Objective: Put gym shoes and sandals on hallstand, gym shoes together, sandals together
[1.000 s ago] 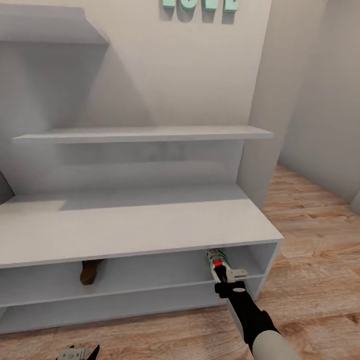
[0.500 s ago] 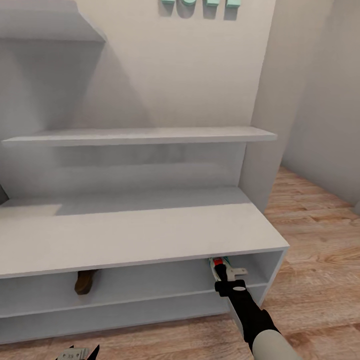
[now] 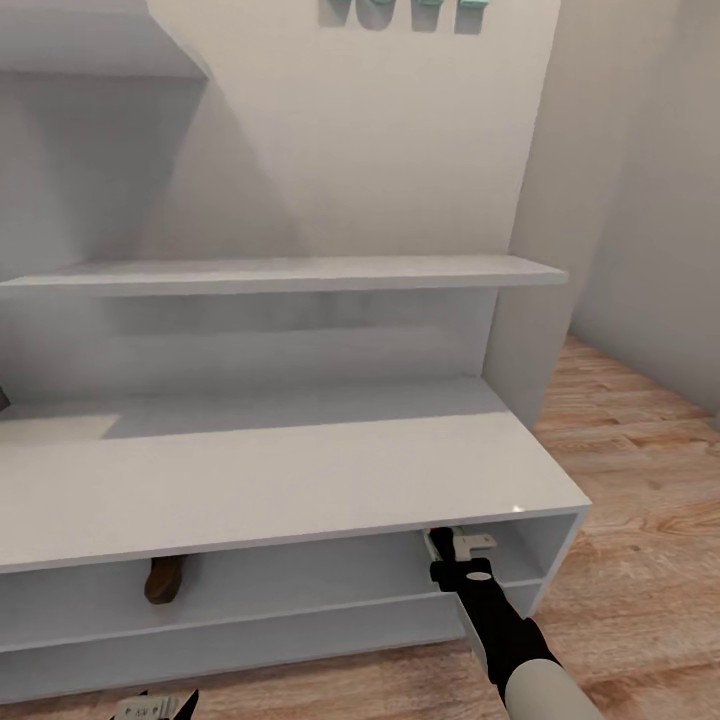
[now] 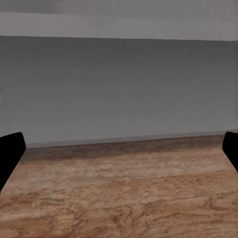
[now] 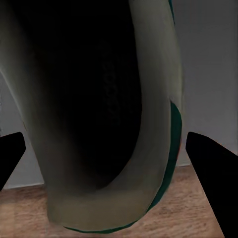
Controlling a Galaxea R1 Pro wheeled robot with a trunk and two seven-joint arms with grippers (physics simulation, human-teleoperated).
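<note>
The white-grey hallstand [image 3: 300, 470] spreads across the head view. My right gripper [image 3: 462, 556] reaches into the right end of its upper low shelf row, shut on a gym shoe [image 3: 440, 541]. The bench top hides most of that shoe. In the right wrist view the gym shoe [image 5: 153, 148] looms close, its dark opening and teal-edged rim between the two black fingers [image 5: 210, 168]. A dark-brown sandal [image 3: 165, 580] stands in the same shelf row further left. My left gripper [image 3: 155, 706] hangs low at the picture's bottom edge, open, its fingers [image 4: 10, 153] wide apart over the plank floor [image 4: 119, 198].
A long shelf [image 3: 290, 271] and a higher staggered shelf [image 3: 90, 45] hang above the bench. Teal letters [image 3: 405, 12] decorate the wall. The wood floor [image 3: 640, 480] runs past the hallstand's right end toward a white wall [image 3: 650, 200].
The head camera has shifted, so the hallstand sits lower and looms larger in the picture. The bench edge now covers more of the gym shoe. My right gripper still holds it.
</note>
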